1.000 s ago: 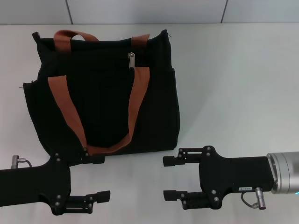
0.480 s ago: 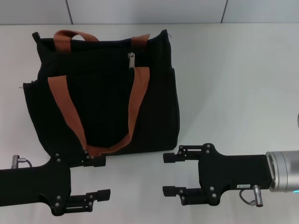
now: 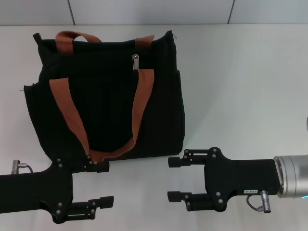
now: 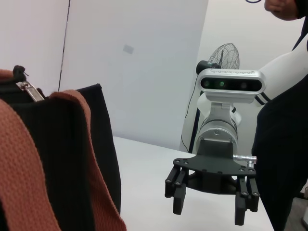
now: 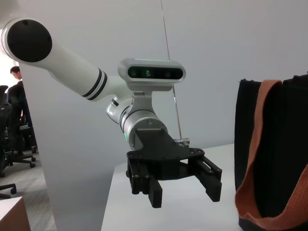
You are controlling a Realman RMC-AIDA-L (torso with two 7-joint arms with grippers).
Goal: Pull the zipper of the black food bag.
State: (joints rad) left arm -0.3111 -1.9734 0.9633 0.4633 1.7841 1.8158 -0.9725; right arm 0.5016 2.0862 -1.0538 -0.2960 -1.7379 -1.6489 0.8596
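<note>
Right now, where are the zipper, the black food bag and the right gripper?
zipper (image 3: 135, 61): head view, on the silver pull tab.
black food bag (image 3: 106, 106): head view, on its front panel between the straps.
right gripper (image 3: 175, 180): head view, midway between its open fingertips.

- I count one black food bag (image 3: 108, 94), lying toward the table's (image 3: 240, 86) far left corner.
- One zipper (image 3: 135, 62) pull on it, near the bag's far edge.
- Two orange-brown handles (image 3: 139, 103) on the bag.
- Two grippers at the near edge: left gripper (image 3: 101, 184), right gripper (image 3: 174, 179), both with fingers spread.
</note>
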